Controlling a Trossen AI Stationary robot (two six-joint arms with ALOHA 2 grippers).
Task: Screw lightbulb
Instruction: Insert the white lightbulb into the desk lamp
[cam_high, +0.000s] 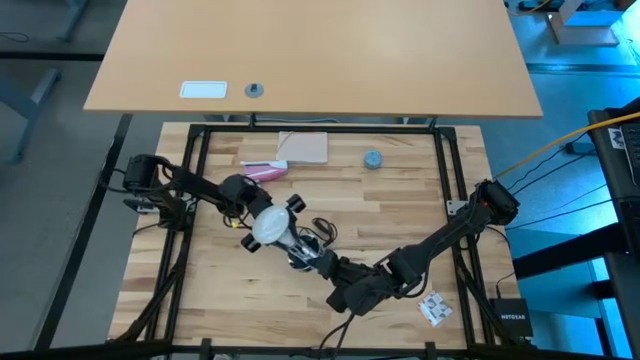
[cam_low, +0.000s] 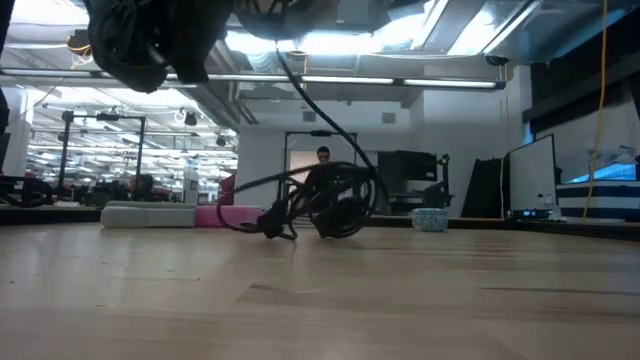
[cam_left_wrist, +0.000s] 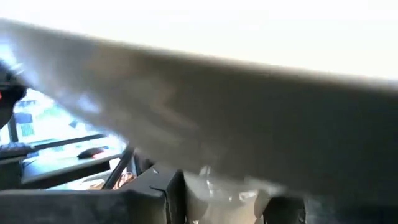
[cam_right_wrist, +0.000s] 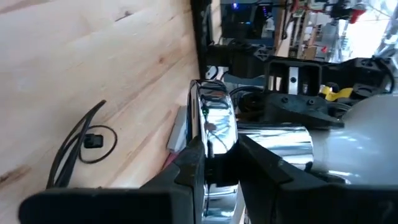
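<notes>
A: Position of the lightbulb (cam_high: 268, 226)?

B: Mid-table, lifted off the wooden tabletop (cam_high: 400, 190), its narrow neck held in the left gripper (cam_high: 262, 224), whose fingers are clamped on it. The narrow end points toward the silvery socket (cam_high: 300, 256).

A: And the socket?

B: The right gripper (cam_high: 318, 260) is closed around it. In the right wrist view, 2 dark fingers (cam_right_wrist: 186, 168) pinch the shiny socket (cam_right_wrist: 214, 130), with the bulb's pale body (cam_right_wrist: 367, 143) directly against its far end. Whether the threads are engaged, I cannot tell.

A: Cord?

B: The black cord (cam_low: 330, 195) lies looped on the wood under both arms. The left wrist view is mostly filled by the blurred bulb surface (cam_left_wrist: 205, 124).

A: Other items?

B: 1 small blue-grey cap (cam_high: 372, 159) and a pink object (cam_high: 264, 171) near the far edge.
</notes>
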